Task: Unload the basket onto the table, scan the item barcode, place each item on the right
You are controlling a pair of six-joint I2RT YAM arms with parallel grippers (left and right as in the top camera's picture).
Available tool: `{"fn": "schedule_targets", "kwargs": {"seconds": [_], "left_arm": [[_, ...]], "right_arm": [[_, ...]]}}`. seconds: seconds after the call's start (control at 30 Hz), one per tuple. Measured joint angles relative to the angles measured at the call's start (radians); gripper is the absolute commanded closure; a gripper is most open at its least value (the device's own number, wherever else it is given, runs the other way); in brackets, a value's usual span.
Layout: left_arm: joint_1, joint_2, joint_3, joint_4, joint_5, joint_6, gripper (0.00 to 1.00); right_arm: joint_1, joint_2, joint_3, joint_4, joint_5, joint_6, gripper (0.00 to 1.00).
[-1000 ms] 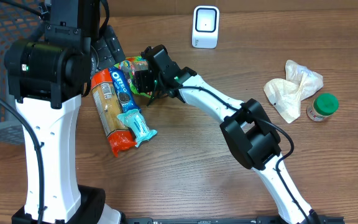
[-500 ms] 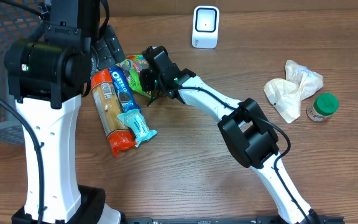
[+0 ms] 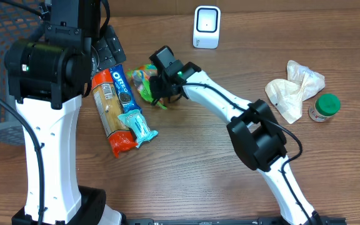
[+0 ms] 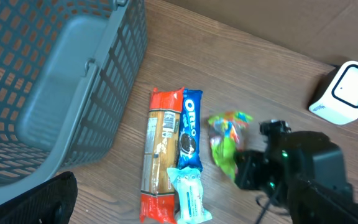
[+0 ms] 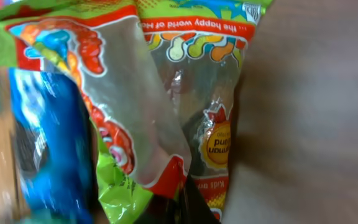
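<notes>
mock shop checkout: wooden table [image 3: 186, 156], barcode scanner [image 3: 206, 27], grey basket [image 4: 55, 93], packaged snacks [image 3: 108, 106] (oreos [image 3: 122, 87] among them)

Both arms look like the same build: chunky white links with big rounded black motor housings at the joints. The left arm [image 3: 58, 156] has a tiny green light [image 3: 25, 67] on its black housing. The right arm [image 3: 214, 100] ends in an all-black right gripper [image 3: 157, 92]. Thin black cables [image 3: 39, 150] run along both.
</notes>
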Motion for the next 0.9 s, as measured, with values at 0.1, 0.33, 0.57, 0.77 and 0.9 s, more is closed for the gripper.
{"fn": "schedule_targets", "kwargs": {"seconds": [0.1, 0.33, 0.57, 0.77, 0.9], "left_arm": [[0.0, 0.0, 0.0, 0.0, 0.0, 0.0, 0.0], [0.0, 0.0, 0.0, 0.0, 0.0, 0.0, 0.0], [0.0, 0.0, 0.0, 0.0, 0.0, 0.0, 0.0], [0.0, 0.0, 0.0, 0.0, 0.0, 0.0, 0.0], [0.0, 0.0, 0.0, 0.0, 0.0, 0.0, 0.0]], "right_arm": [[-0.021, -0.036, -0.012, -0.119, -0.047, -0.029, 0.96], [-0.128, -0.115, -0.021, -0.337, -0.284, -0.151, 0.96], [-0.261, -0.142, -0.023, -0.512, -0.556, -0.331, 0.96], [-0.346, -0.142, -0.023, -0.655, -0.748, -0.51, 0.96], [-0.39, -0.142, -0.023, -0.771, -0.833, -0.644, 0.96]]}}
